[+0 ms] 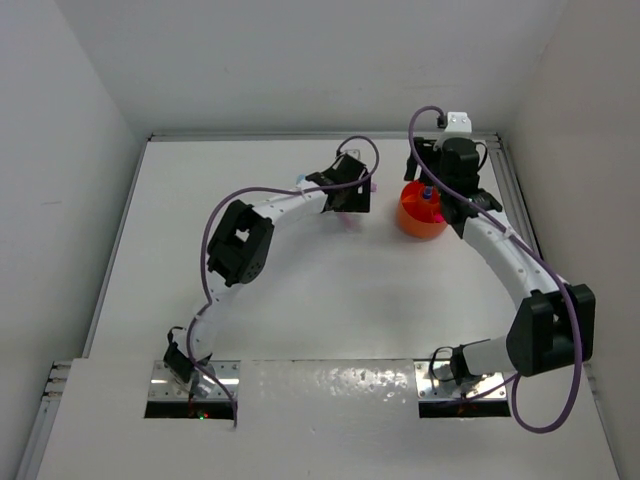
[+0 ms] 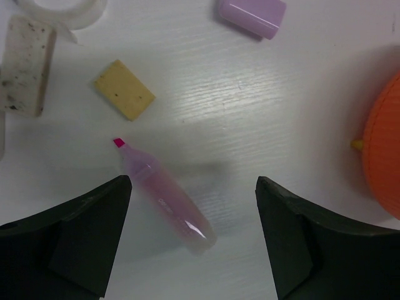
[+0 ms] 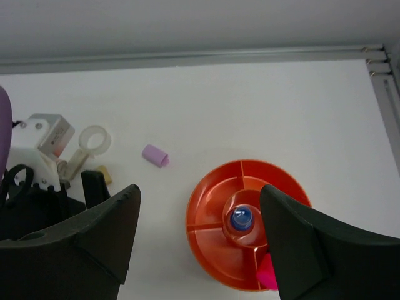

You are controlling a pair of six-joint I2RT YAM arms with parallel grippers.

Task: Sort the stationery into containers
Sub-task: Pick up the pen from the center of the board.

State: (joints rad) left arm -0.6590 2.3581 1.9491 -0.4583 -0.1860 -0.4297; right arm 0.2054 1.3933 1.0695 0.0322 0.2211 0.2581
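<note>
A pink marker (image 2: 165, 197) lies on the table with its tip bare, between my open left gripper's (image 2: 194, 240) fingers, nearer the left one. A tan block (image 2: 124, 89), a lilac piece (image 2: 252, 14) and a clear ring (image 2: 59, 7) lie beyond it. The orange tub (image 3: 212, 234) sits below my open, empty right gripper (image 3: 200, 244). A small blue bottle (image 3: 241, 219) stands in its centre cup. A pink piece (image 3: 267, 275) shows in a near compartment, partly hidden by the right finger. In the top view the left gripper (image 1: 350, 205) is left of the tub (image 1: 415, 225) and the right gripper (image 1: 440, 200) is over it.
A dirty white eraser (image 2: 26, 65) lies left of the tan block. The tub's edge (image 2: 382, 156) is at the right of the left wrist view. The lilac piece (image 3: 155, 155) and the ring (image 3: 95, 139) lie left of the tub. The back wall is close behind.
</note>
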